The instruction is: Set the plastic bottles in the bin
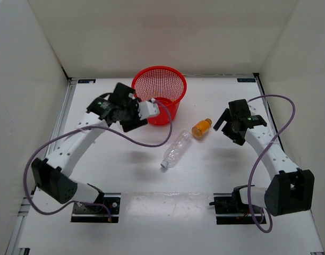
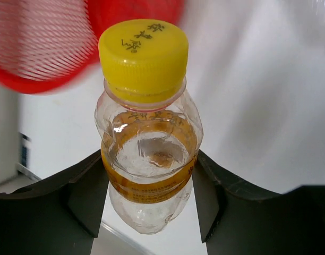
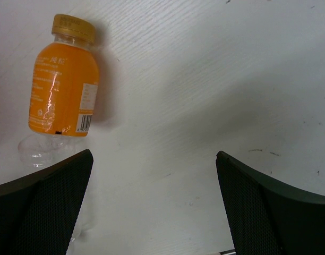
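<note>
Now left gripper [image 2: 152, 183] clamps the short banded bottle [image 2: 146, 154] beside the bin [image 1: 176, 93], upper centre of top view; lift over the rim, then release. Meanwhile right gripper [image 3: 154, 156] is spread wide, orange bottle [image 3: 64, 87] upper left.

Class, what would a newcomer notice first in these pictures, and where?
The red mesh bin at the far middle of the table stands out. Beside it, the left gripper clamps a yellow-capped clear bottle. An orange bottle and a long clear bottle lie mid-table; the open right gripper hovers by the orange one.
</note>
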You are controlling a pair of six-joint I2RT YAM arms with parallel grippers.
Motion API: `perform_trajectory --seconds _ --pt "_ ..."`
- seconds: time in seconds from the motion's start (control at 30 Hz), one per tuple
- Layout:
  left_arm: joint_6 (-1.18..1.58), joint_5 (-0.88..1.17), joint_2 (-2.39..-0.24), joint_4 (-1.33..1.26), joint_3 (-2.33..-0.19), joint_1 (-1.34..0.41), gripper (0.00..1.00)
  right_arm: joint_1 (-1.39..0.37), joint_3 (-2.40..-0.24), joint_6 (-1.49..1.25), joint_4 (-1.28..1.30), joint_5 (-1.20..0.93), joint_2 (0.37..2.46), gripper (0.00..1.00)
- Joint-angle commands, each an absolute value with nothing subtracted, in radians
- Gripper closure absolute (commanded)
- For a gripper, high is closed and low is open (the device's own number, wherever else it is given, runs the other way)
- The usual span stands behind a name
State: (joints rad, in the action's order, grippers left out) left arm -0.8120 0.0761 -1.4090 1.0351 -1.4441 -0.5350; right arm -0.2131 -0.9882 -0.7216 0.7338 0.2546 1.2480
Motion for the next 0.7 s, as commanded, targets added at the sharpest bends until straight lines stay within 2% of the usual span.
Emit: perform_trajectory --seconds 0.0,0.07,0.2,0.4,0.47,0.5,0.67 --pt "-0.695 0.268 -1.315 0.988 -1.592 -0.503 0.9 -0.209 -1.058 -0.712 0.706 0.187 1.305 0.0" --pt "-0.591 0.288 -1.348 0.824 -1.646 -0.488 0.9 -0.199 -1.09 -0.712 0.706 0.166 1.35 0.0" --pt "-0.418 0.34 -1.598 0.81 -1.915 -0.445 0.83 -0.189 -1.184 -0.73 0.706 0.101 1.423 0.0" --pt "-0.348 0.394 -1.934 0.81 -2.224 -0.422 0.73 -0.189 -1.253 -0.772 0.697 0.04 1.511 0.0" --pt "-0.348 0.382 -1.985 0.81 -2.261 -0.422 0.49 -0.189 -1.253 -0.791 0.687 0.015 1.529 0.0" --pt "-0.348 0.382 -2.014 0.81 -2.27 -0.422 0.4 -0.189 -1.253 -0.792 0.687 0.003 1.545 0.0" --pt "-0.368 0.336 -2.023 0.81 -2.206 -0.422 0.21 -0.221 -1.262 -0.81 0.664 0.003 1.581 0.0"
